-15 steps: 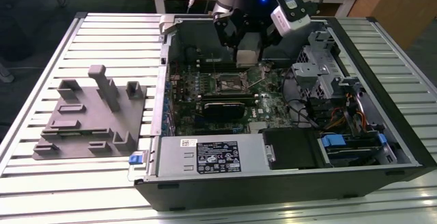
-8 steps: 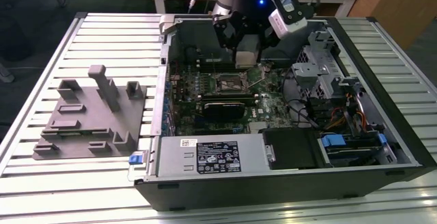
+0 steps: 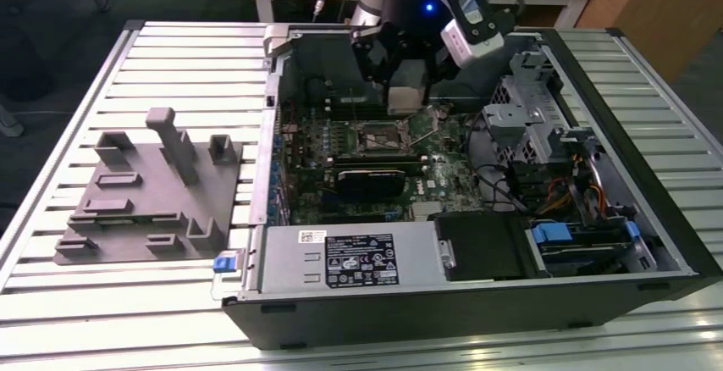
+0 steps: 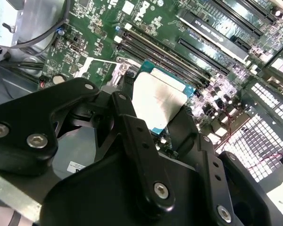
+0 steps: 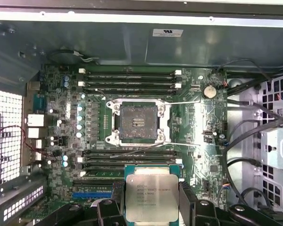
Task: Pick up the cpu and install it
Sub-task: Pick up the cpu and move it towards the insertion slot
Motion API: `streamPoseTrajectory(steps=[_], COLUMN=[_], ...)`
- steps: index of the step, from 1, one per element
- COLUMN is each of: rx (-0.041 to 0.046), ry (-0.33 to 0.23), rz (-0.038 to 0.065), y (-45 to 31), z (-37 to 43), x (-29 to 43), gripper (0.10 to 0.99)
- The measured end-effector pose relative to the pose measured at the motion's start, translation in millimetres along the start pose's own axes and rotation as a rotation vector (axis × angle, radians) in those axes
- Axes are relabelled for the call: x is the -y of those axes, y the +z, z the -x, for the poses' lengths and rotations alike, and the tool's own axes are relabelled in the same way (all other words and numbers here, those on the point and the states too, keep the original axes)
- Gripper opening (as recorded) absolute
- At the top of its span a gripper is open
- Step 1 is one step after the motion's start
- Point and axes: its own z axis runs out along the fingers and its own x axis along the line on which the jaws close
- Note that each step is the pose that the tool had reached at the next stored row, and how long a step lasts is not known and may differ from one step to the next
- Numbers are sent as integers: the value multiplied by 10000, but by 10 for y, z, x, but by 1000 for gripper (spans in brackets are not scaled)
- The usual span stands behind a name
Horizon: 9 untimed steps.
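Currently gripping the small flat square silvery-topped metal cpu [image 5: 152,197] by two opposite edges with black metal fingers [image 4: 137,139], closed only to chip width. Held in the air above the green motherboard [image 5: 193,108], at about one o'clock from the bare square metal-framed socket [image 3: 377,138] in the exterior view, inside the open black computer case [image 3: 452,320] on the slatted metal table [image 3: 181,74]

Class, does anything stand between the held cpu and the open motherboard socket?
Nothing visible does. The hand holds the cpu above the motherboard; the socket lies open and bare.
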Motion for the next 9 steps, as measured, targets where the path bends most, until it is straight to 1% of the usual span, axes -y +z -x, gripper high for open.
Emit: streamPoseTrajectory(steps=[9], rx=[1], ry=[1], rz=[2], y=[73], z=[-76], x=[-65], gripper=[541])
